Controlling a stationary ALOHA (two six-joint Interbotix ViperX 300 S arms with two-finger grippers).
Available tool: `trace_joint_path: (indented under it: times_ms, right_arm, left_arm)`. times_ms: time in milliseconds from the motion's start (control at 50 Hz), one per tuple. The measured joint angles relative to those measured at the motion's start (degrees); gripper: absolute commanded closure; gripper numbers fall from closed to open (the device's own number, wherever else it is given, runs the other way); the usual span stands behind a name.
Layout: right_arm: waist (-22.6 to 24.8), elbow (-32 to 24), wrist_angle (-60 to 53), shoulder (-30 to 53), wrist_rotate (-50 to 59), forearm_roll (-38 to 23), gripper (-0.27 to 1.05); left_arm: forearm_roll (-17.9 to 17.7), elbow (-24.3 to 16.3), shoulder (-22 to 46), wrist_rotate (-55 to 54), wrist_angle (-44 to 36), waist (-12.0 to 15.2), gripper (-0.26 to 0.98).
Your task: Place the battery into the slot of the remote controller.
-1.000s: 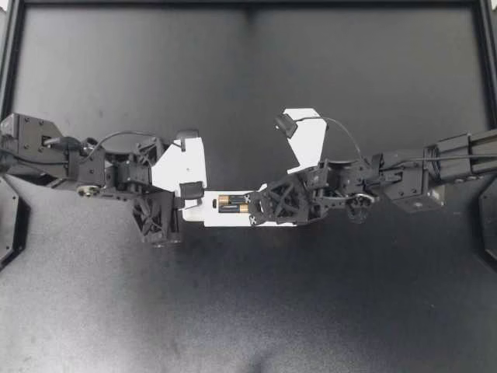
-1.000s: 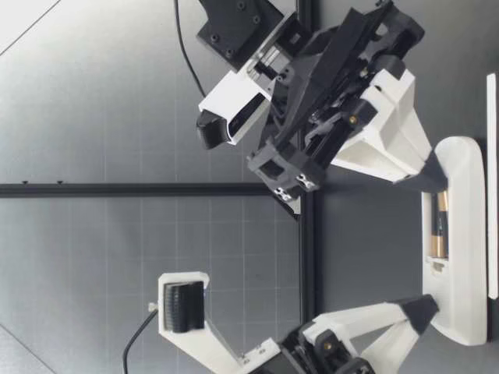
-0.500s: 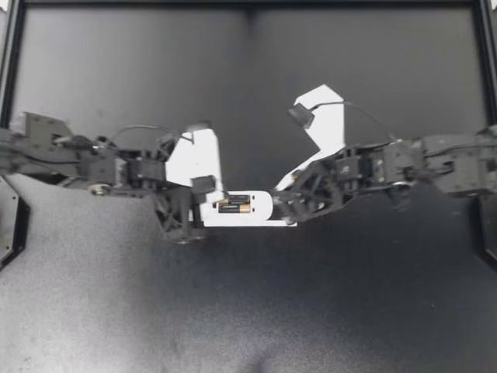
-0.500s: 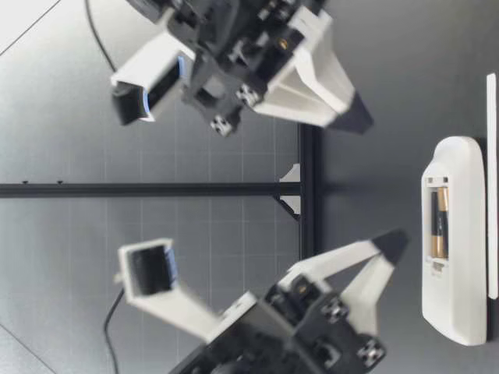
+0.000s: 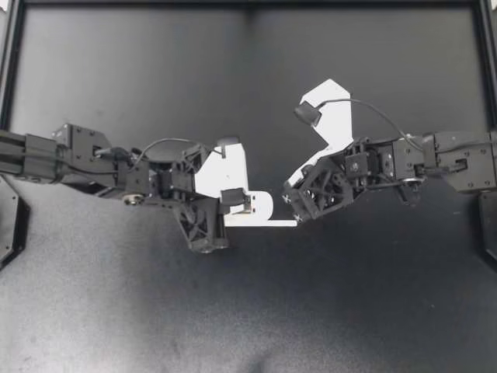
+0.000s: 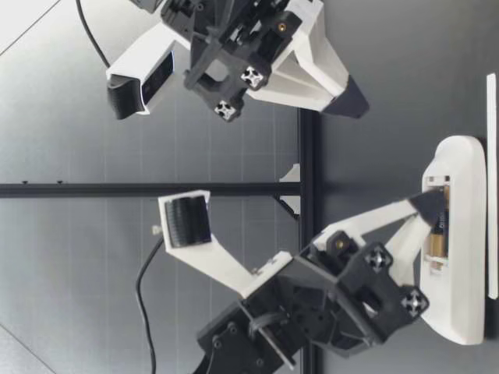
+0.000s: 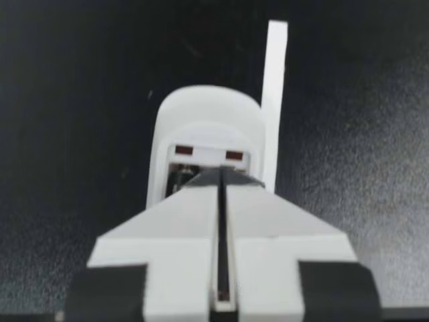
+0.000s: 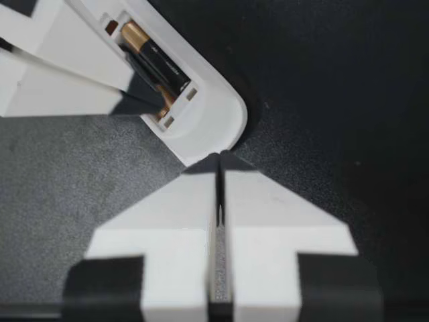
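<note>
The white remote (image 5: 264,208) lies back-up on the black mat with its battery slot uncovered. Two black and gold batteries lie in the slot, and they also show in the low view as the batteries (image 6: 437,238). My left gripper (image 5: 245,203) is shut, and its tips rest down on the batteries in the slot of the remote (image 7: 204,114). My right gripper (image 5: 286,189) is shut with nothing in it and hangs above the mat just off the remote's rounded end (image 8: 214,127). In the low view my right gripper (image 6: 355,100) is well above the table.
A thin white cover strip (image 7: 275,100) lies on the mat alongside the remote, on the side toward the table's front edge (image 5: 264,224). A black frame (image 5: 248,5) borders the table at the back and sides.
Both grippers left the remote and rose half a second ago. Since then my left gripper moved right and came down onto the battery slot. My right gripper drew back off the remote's end.
</note>
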Motion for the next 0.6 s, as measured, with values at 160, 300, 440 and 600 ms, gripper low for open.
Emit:
trace_joint_path:
  times_ms: [160, 300, 440, 600]
  right_arm:
    - [0.0, 0.0, -1.1, -0.4, -1.0, -1.8, 0.94]
    - [0.0, 0.0, -1.1, -3.3, -5.9, -10.0, 0.94]
    - [0.0, 0.0, -1.5, -7.4, -12.5, -16.1, 0.94]
    - [0.0, 0.0, -4.1, -10.2, -21.5, -17.2, 0.94]
  left_arm:
    - [0.0, 0.9, -1.6, -0.1, 0.3, 0.0, 0.87]
    - [0.0, 2.7, -6.1, -0.2, 0.0, -0.1, 0.87]
    - [0.0, 5.3, -12.0, -0.2, -2.2, -0.1, 0.87]
    - [-0.1, 8.5, -19.0, -0.2, -6.4, -0.1, 0.87]
